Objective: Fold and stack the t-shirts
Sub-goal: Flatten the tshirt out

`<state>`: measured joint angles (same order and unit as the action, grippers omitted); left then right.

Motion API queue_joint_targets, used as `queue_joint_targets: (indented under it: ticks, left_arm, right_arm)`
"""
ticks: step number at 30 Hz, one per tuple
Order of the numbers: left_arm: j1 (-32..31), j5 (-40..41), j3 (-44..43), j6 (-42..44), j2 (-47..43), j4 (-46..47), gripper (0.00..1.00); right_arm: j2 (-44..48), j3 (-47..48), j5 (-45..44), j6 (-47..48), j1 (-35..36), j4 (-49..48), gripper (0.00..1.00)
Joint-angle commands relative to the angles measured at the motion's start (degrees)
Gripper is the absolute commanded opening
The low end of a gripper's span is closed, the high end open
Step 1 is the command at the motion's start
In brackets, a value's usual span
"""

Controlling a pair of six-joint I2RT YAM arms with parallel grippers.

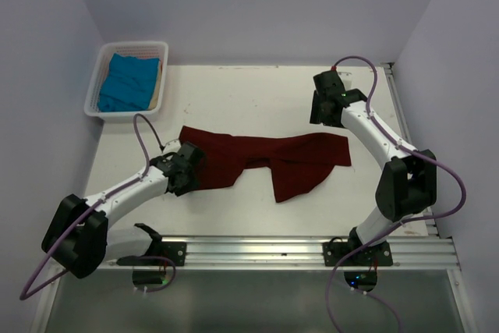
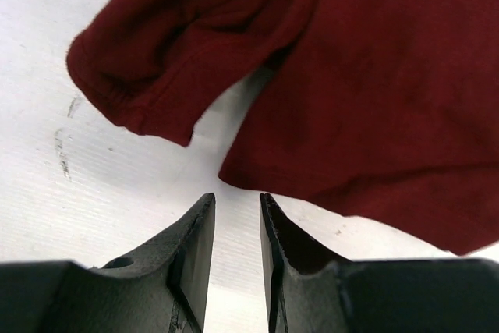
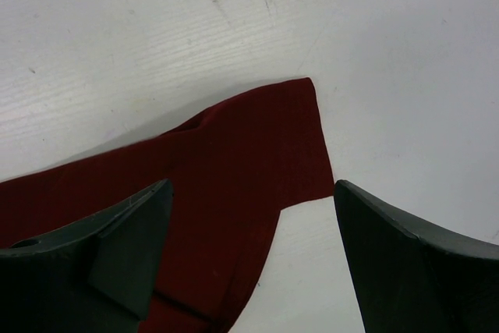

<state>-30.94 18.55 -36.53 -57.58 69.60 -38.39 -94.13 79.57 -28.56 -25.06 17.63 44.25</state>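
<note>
looks like the flattening step. my left gripper [image 2: 236, 202] narrowly apart, empty, maroon t-shirt [image 2: 366, 76] hem just past the tips; my right gripper [image 3: 251, 186] wide apart over its corner. next: pinch both edges, pull taut.

Rumpled maroon t-shirt [image 1: 265, 157], teal t-shirt [image 1: 129, 82] beyond

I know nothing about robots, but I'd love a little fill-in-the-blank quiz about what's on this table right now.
1. The blue shirt lies in the white basket by the far ____ corner of the table.
2. Between the fingers of the left gripper, beside the red shirt, there is ____.
3. The right gripper, jaws wide open, hangs over a ____ of the red shirt.

Missing words: left; nothing; corner.
</note>
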Motion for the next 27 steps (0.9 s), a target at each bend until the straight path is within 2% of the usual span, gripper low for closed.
queue_joint_targets:
  ticks: [1,10,15,18,20,25,27]
  left_arm:
    - [-0.3,5.9,0.4,-3.1,1.4,2.7,0.33]
    - [-0.2,8.2,1.9,-2.3,5.1,6.6,0.38]
    - [1.4,6.8,4.4,-0.5,7.1,10.5,0.4]
    - [2.2,5.6,5.4,1.2,8.4,13.9,0.33]
    - [2.4,4.8,5.6,2.2,9.4,16.3,0.21]
    - [2.4,4.0,4.6,3.7,12.7,18.3,0.01]
    - [2.4,3.7,4.2,4.1,13.2,18.4,0.0]
  right_arm:
    - [1.1,0.0,1.0,-0.4,-0.1,-1.4,0.88]
    - [1.8,-0.3,1.2,-0.2,-0.1,-1.4,0.87]
    - [1.8,-0.6,1.0,-0.1,-0.1,-1.3,0.86]
    - [1.8,-0.7,0.3,-0.2,-0.1,-1.3,0.84]
    - [1.5,-0.8,-0.6,-0.4,-0.1,-1.3,0.82]
    - [1.1,-1.2,-3.5,-1.3,-0.1,-0.5,0.78]
    - [1.1,-1.7,-5.2,-1.9,-0.2,-0.5,0.72]
